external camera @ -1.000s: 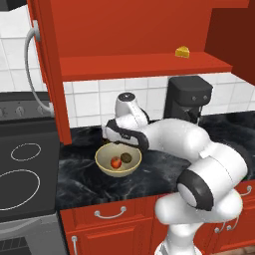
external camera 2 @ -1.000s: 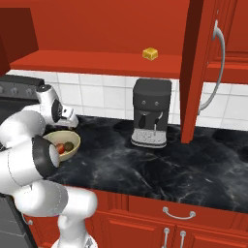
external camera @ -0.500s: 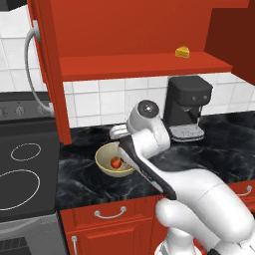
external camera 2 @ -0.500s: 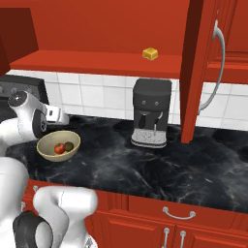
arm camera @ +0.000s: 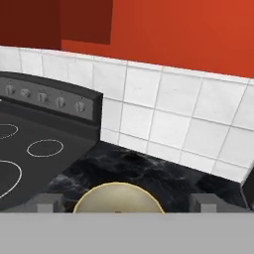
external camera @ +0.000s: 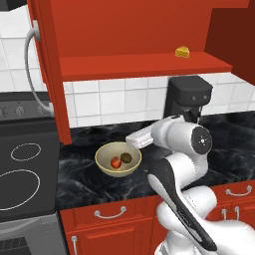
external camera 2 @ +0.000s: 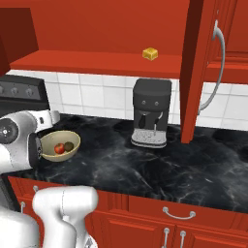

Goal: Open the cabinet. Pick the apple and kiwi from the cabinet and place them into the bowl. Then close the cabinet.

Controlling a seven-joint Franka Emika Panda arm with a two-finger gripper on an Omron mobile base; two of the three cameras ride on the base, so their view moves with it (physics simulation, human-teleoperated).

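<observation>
In the bowl (external camera: 105, 165), kiwi (external camera: 127, 158) in plain view.

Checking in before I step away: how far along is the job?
Done: cabinet open, apple and kiwi in the bowl. In hand: nothing; the gripper is open above the bowl. Left: close both doors.

Apple (external camera: 115, 162) left of kiwi (external camera: 127, 158) inside bowl (external camera: 105, 155) on counter (external camera: 79, 174).
</observation>
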